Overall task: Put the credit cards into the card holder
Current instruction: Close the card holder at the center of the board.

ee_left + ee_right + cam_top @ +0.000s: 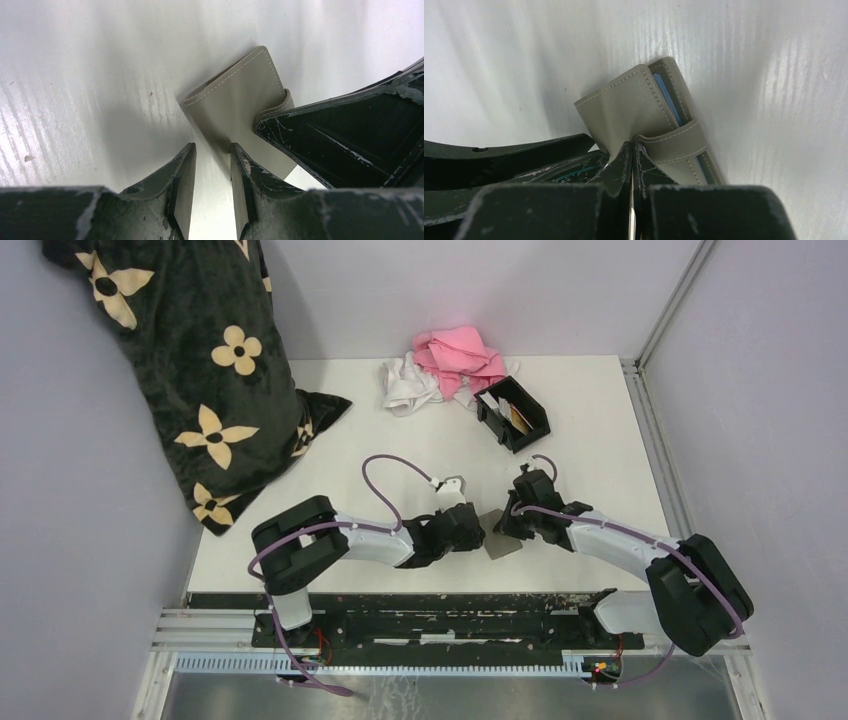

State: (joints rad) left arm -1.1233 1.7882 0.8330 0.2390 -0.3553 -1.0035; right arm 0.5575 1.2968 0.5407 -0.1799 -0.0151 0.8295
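Observation:
A grey folding wallet point(497, 543) lies on the white table between my two grippers. Its cover point(624, 102) is lifted a little, and the edge of a light blue credit card point(668, 100) shows inside. My right gripper point(631, 145) is shut, its tips pinching the wallet where cover and strap point(679, 140) meet. My left gripper point(212, 150) is open with only bare table between the fingers, one fingertip point(239, 152) at the wallet's point(235, 100) near edge. An open black box stands at the back with a white card point(490, 400) and a tan card point(520, 418) in it.
A pink cloth point(460, 352) and a white cloth point(408, 388) lie bunched behind the black box. A black floral pillow point(200, 370) leans at the back left. Grey walls close the table on three sides.

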